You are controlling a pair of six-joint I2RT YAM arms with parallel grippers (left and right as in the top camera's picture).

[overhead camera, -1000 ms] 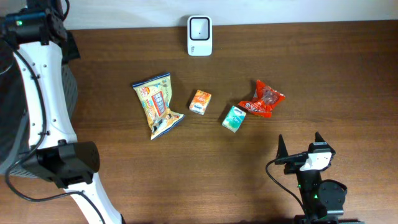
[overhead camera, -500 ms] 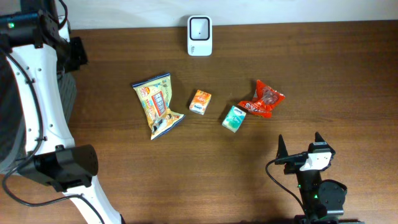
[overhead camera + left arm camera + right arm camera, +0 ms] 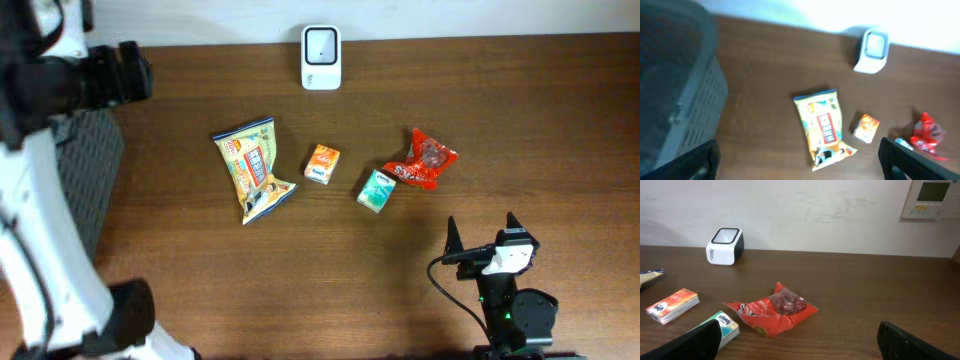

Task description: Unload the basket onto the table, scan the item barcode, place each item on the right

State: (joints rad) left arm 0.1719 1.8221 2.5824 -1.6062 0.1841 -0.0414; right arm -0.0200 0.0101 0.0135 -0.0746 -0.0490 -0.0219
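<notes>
The jaws of the left gripper stood wide apart with nothing between them. Its two dark fingers sat at the lower corners of the left wrist view, with bare wood, the lower part of the yellow chips bag and a bit of the small orange box in the gap. That gripper hung over the far left corner of the worktop, beside the grey basket, well apart from every item.

The jaws of the right gripper were equally wide and empty, low over the near right part of the worktop. Nearest ahead of it lay the red snack bag, with the green tissue pack just beside that bag's left tip — whether they touched could not be told. The small orange box lay further left.

From above, the four items made a loose row across the middle of the worktop, the chips bag at its left end. None was in either grip. The white barcode scanner stood at the middle of the far edge, well apart from both grippers and from the items.
</notes>
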